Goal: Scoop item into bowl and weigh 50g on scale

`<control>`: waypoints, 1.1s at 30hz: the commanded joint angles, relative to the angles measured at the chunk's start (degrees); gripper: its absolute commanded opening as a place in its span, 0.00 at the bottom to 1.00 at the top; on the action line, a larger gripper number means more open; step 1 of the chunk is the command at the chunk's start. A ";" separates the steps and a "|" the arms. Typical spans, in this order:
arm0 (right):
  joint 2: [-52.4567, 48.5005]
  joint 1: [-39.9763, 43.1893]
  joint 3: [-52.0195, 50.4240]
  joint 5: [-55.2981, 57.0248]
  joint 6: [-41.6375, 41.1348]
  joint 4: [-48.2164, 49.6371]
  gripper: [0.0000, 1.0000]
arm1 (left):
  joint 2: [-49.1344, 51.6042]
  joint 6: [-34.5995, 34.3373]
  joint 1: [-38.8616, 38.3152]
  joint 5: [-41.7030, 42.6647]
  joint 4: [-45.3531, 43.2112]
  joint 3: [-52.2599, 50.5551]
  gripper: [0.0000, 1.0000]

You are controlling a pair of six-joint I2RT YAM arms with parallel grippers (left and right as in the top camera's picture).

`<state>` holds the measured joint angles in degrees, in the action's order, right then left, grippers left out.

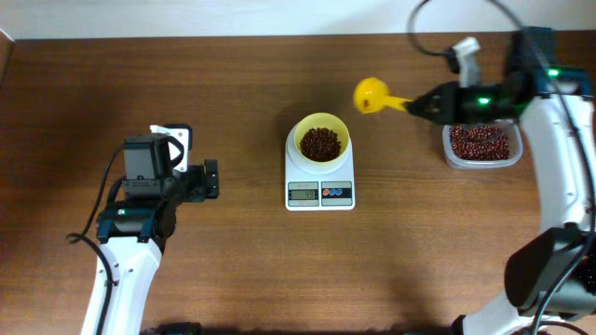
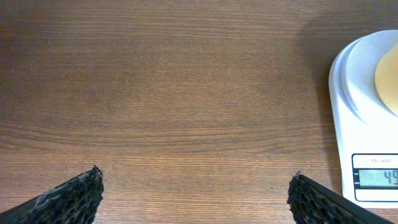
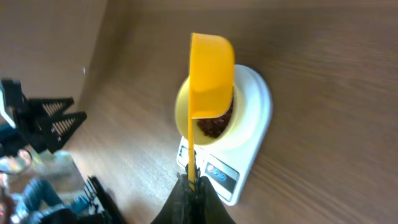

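Mid-frame from overhead, the pale bowl (image 1: pixel 300 135) sits on the scale (image 1: pixel 319 194), holding the beans (image 1: pixel 321 144). Upper right of it, the right gripper (image 1: pixel 421 104) is clenched on the handle of a yellow scoop (image 1: pixel 372 94). The left gripper (image 2: pixel 196 193) stands released; only its fingertips (image 2: pixel 74 196) show in its own view, where the scale's display (image 2: pixel 376 178) is cut off at the right edge. The right arm (image 1: pixel 559 158) partly hides a clear container (image 1: pixel 466 164).

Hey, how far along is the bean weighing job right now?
Done: beans sit in the bowl on the scale, whose display shows 49, partly cut off. In hand: the right end effector grips the yellow scoop beside the bowl; it looks empty. Left: probably a small top-up to reach fifty grams.
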<state>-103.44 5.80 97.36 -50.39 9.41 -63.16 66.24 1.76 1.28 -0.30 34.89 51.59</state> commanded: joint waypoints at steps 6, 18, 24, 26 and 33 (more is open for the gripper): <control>1.38 -14.58 1.18 10.32 -4.31 7.17 0.04 | 0.31 0.70 0.28 -0.39 -0.13 -0.15 0.99; -0.02 -24.57 1.05 31.06 11.41 6.80 0.04 | 0.31 0.70 0.28 -0.39 -0.13 -0.15 0.99; -0.02 -28.04 1.05 40.79 13.97 6.25 0.04 | 0.31 0.70 0.28 -0.39 -0.13 -0.15 0.99; -0.02 -28.74 1.05 42.75 18.29 5.33 0.04 | 0.31 0.70 0.28 -0.39 -0.13 -0.15 0.99; -0.02 -30.25 1.07 45.86 18.64 7.61 0.04 | 0.31 0.70 0.28 -0.39 -0.15 -0.15 0.99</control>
<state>-103.44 -23.97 97.41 -4.03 27.79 -56.58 66.24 1.76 1.28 -0.30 34.87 51.59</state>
